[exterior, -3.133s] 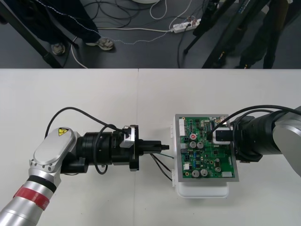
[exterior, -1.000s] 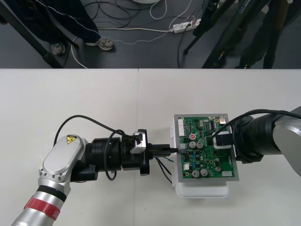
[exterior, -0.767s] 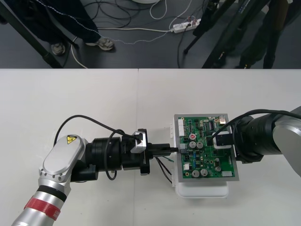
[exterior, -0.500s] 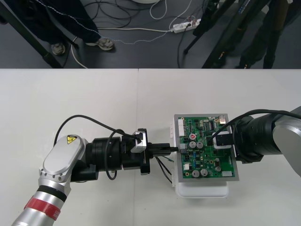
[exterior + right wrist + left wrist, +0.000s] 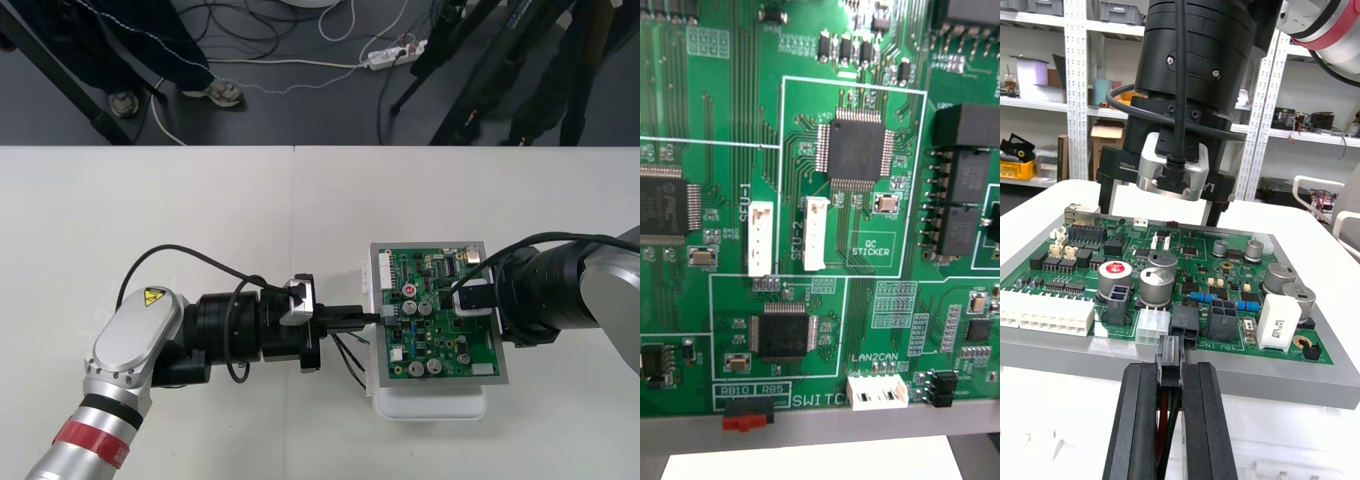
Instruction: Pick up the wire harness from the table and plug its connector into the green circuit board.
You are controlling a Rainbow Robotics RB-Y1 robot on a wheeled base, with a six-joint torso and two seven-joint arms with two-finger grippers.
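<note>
A: At the left edge of the green circuit board (image 5: 478,345), what holds the harness (image 5: 348,346)?
B: Your left gripper (image 5: 373,318) pinches its small black plug (image 5: 1170,352), against a board connector (image 5: 1185,321); limp wires (image 5: 1161,431) trail behind. Likely light, fragile: grip the stiff plug, never wires. Your right gripper (image 5: 1161,214) hangs over the board, fingers (image 5: 1106,196) apart.

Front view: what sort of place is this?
Probably a robotics or electronics lab: the left gripper holds a plug at a green circuit board on a plain table, and cables and a power strip lie on the floor beyond.
</note>
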